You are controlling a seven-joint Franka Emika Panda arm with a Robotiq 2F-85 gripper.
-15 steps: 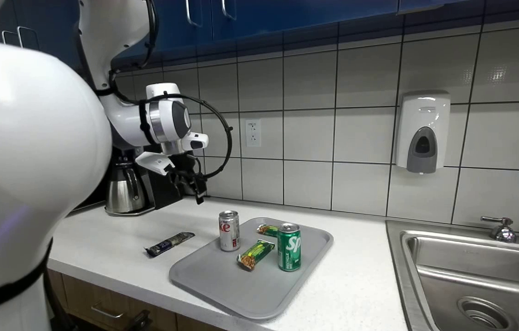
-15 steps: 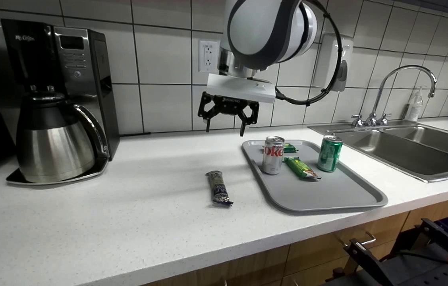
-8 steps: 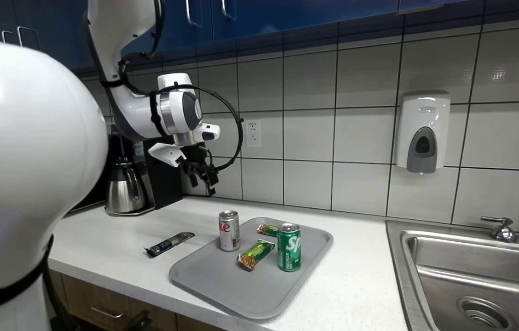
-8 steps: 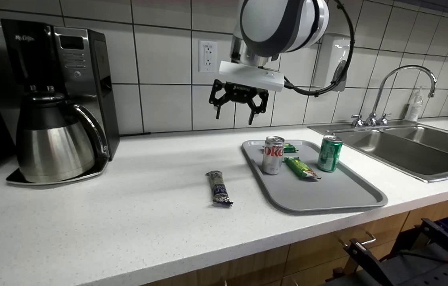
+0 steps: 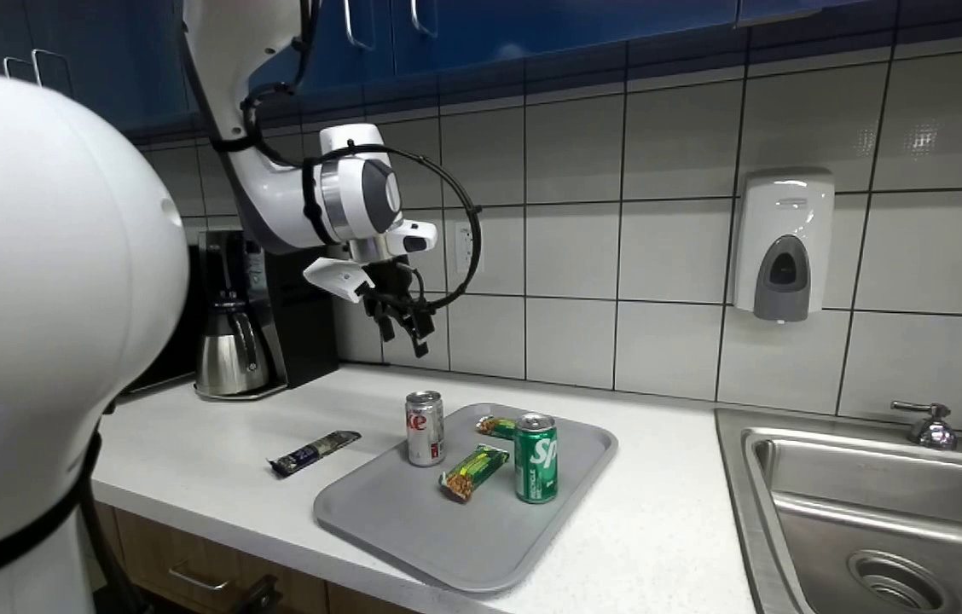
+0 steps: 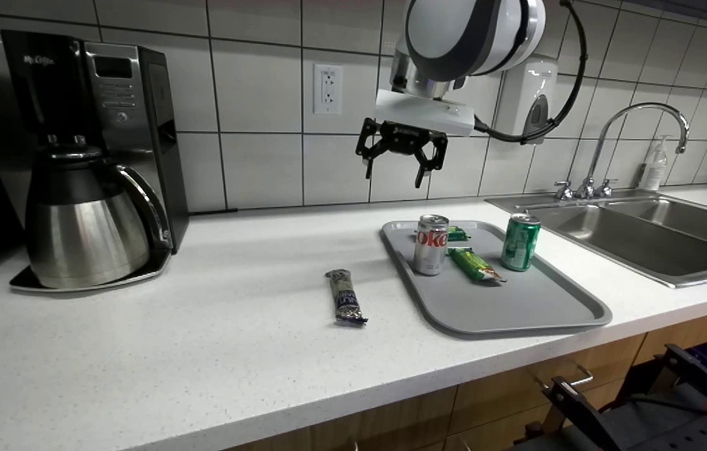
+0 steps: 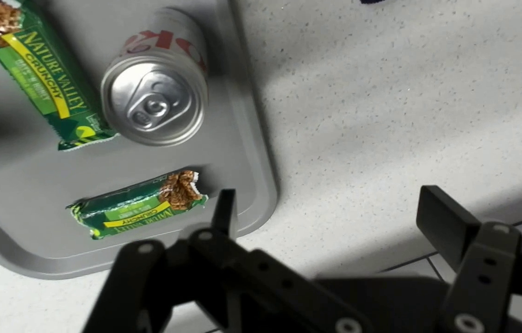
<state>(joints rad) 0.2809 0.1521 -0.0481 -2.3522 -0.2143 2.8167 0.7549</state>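
One Coke can is just standing on the gray tray, lower than the gripper and kinda off to one side, jaws hanging wide apart.

The long white countertop, finely dark-flecked, had a straight front edge. A flat grey rectangular tray with rounded corners lay on it, one end close to that edge. Near the tray I saw a slim snack bar in a dark, shiny wrapper; well apart stood a boxy black-and-silver coffee maker.
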